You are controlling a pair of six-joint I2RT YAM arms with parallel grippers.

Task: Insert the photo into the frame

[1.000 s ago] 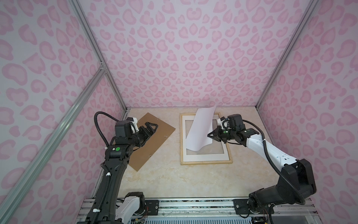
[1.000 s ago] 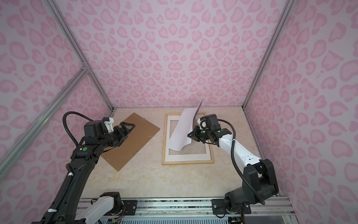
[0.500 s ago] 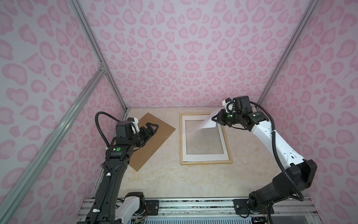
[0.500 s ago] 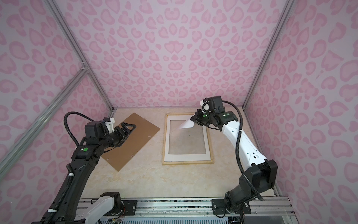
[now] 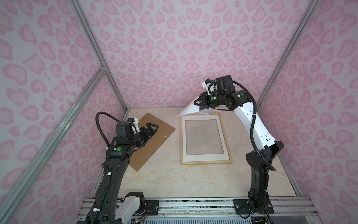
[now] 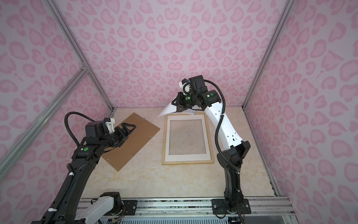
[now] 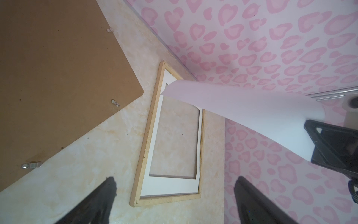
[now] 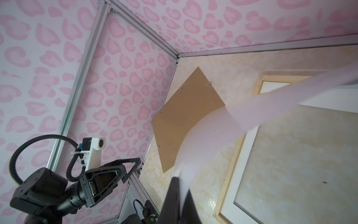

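Right pincer pinching curled white-backed paper photo above pale wooden rectangular frame; not laid in. Left pincer gaping, empty.

Pink-spotted wall panels enclosed the cell on three sides, joined by aluminium struts. The floor was cream marbled board under even, diffuse light.
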